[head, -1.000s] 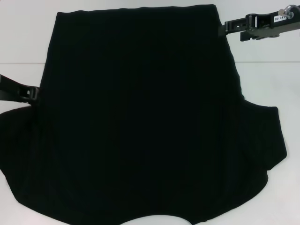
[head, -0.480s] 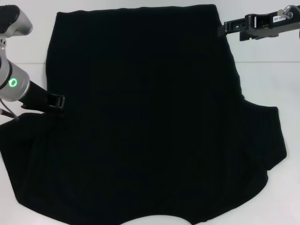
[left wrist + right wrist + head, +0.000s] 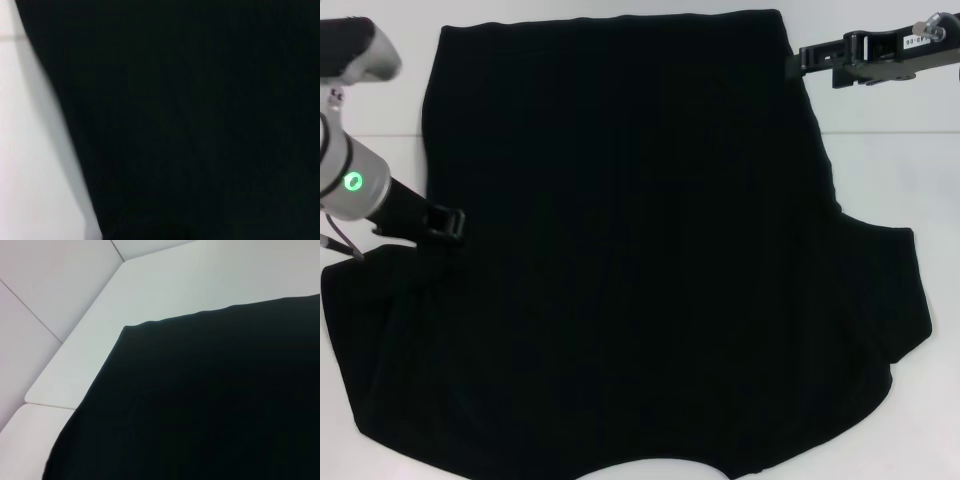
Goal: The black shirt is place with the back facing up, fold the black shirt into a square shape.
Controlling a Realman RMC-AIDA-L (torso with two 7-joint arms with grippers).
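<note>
Soft, limp shirt (image 3: 630,240) covers the worktop (image 3: 880,160); grip hem or sleeve edges. Left pincer (image 3: 452,222) and right pincer (image 3: 798,62): jaw states cannot be told.

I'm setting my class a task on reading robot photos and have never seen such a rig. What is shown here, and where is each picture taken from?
This is a two-armed robot at a white table. The wide picture looks down from a camera on its head; the other two come from cameras on its wrists. A large black shirt lies spread flat, plain side up. The left gripper is at the shirt's left edge, above the sleeve. The right gripper is at the far right corner. Whether either one pinches cloth cannot be seen. Both wrist pictures show only black cloth and white table.
</note>
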